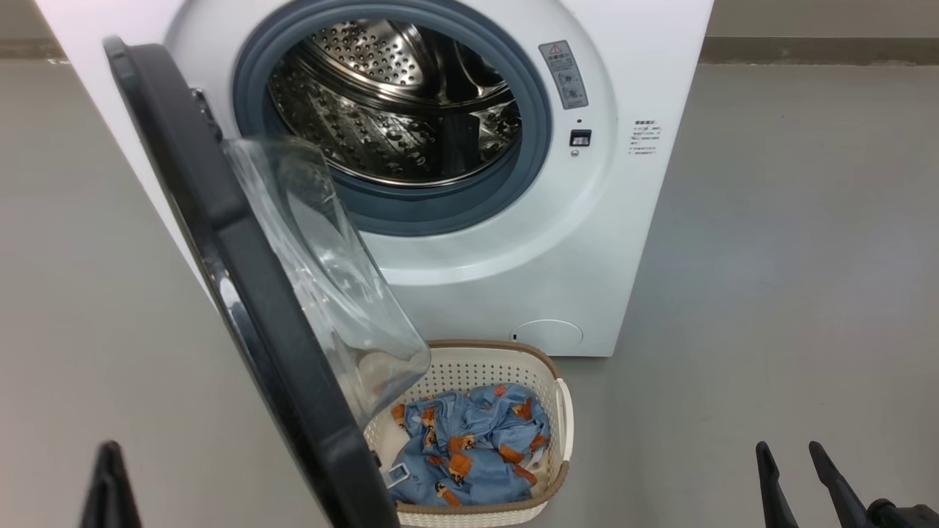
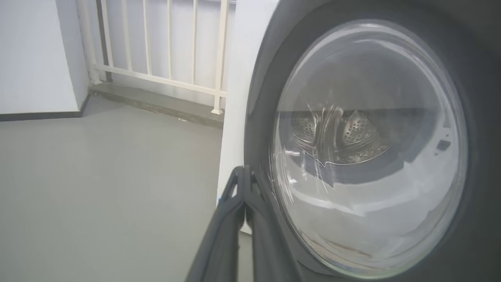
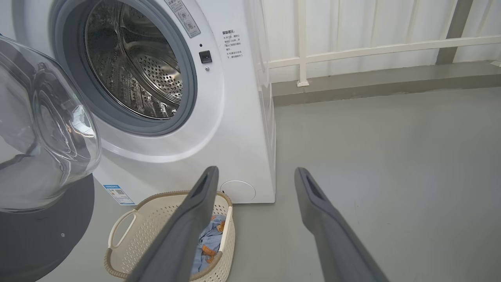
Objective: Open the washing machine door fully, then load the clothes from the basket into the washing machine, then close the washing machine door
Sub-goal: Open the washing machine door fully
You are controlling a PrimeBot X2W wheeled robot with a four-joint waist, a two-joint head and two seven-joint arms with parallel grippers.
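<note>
The white washing machine [image 1: 513, 279] stands with its steel drum [image 1: 396, 110] exposed. The washing machine door [image 1: 242, 293] swings out towards me on the left, its glass bowl [image 1: 323, 279] hanging over the basket [image 1: 484, 345]. The clothes [image 1: 469, 440], light blue with orange figures, lie in the basket. My left gripper [image 1: 110, 458] is shut on nothing, left of the door. In the left wrist view the left gripper [image 2: 244, 170] sits close beside the door's black rim [image 2: 481, 117]; contact cannot be told. My right gripper [image 1: 789, 446] is open at the lower right, and that right gripper [image 3: 255, 172] is to the right of the basket [image 3: 156, 199].
Grey floor [image 1: 770, 257] spreads to the right of the machine and to the left of the door. A white railing [image 3: 372, 49] on a low kerb runs behind the machine. A white wall [image 2: 35, 55] stands at the far left in the left wrist view.
</note>
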